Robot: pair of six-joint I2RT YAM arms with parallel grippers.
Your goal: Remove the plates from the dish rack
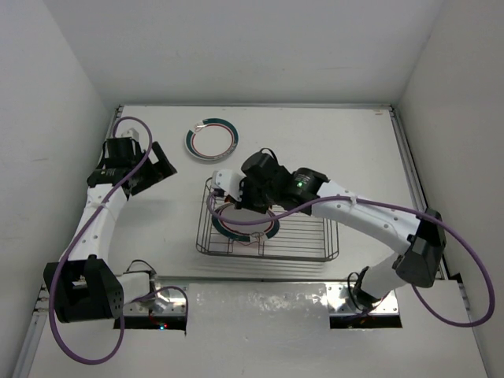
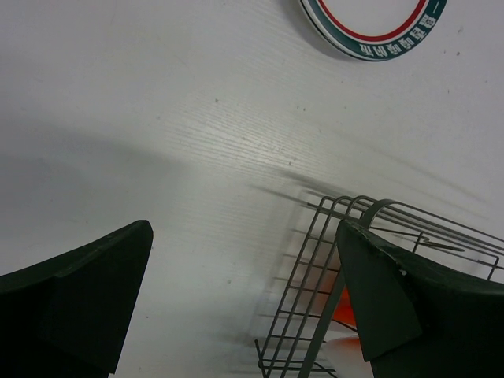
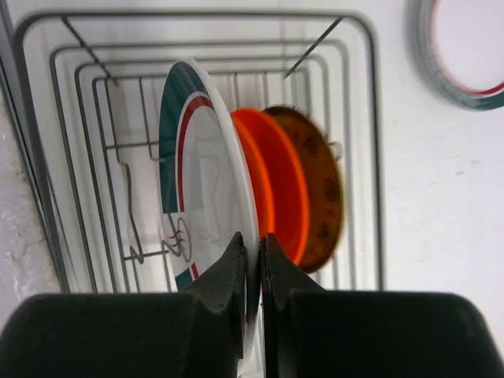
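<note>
Dish rack [image 1: 315,250] with plates stood on edge in its left half. The rim of the white teal-ringed plate [image 3: 201,181] is pinched between the nearly closed fingers of the right gripper [image 3: 252,246], which is poised over the rack. Directly behind that plate in the rack, two orange plates [image 3: 279,197] and a darker, blurred plate [image 3: 321,189] are seen. A second teal-ringed plate [image 1: 211,140] is laid flat beyond the rack's far left corner. The left gripper [image 2: 244,236] is spread wide and empty, just outside the rack's left side.
</note>
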